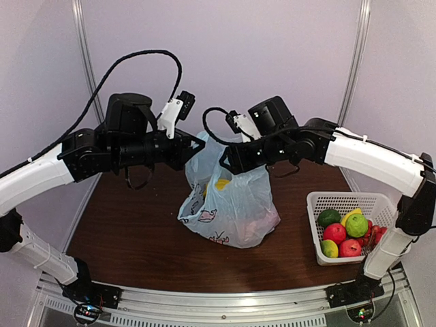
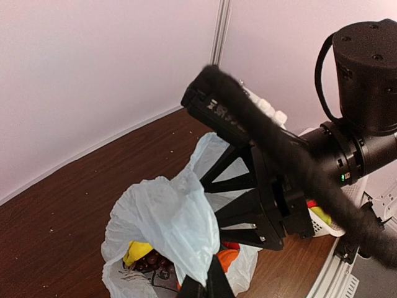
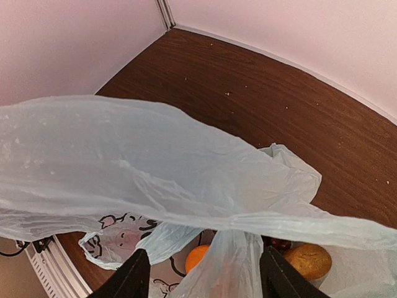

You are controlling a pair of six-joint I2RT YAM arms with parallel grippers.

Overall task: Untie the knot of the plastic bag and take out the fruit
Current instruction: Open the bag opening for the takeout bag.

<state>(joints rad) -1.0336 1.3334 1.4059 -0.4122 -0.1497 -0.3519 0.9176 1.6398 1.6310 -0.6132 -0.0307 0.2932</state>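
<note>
Left end effector (image 2: 206, 284): clamped together on a peak of the plastic bag (image 1: 235, 211). We see the film pinched between its fingers at the bottom of the left wrist view.
Right end effector (image 3: 206, 253): fingers apart, with a band of bag film running down between them. We cannot tell whether either finger touches it.
Arms: both reach in from the sides and meet above the bag, with the two end effectors near each other at its top.
Plastic bag: sits about mid-bench, its top drawn upward and its mouth open. We see a broad sheet of it stretched across the right wrist view.
Fruit: some inside the bag. We see a yellow fruit (image 2: 136, 251) with dark grapes (image 2: 155, 264) just beside it, an orange (image 3: 197, 257), and a brown fruit (image 3: 308, 261) near the orange.
Bench (image 1: 129, 231): dark wood grain, carrying the bag and the basket.
Basket (image 1: 344, 199): white mesh, on the right side of the bench, apart from the bag and holding green and red fruit.
</note>
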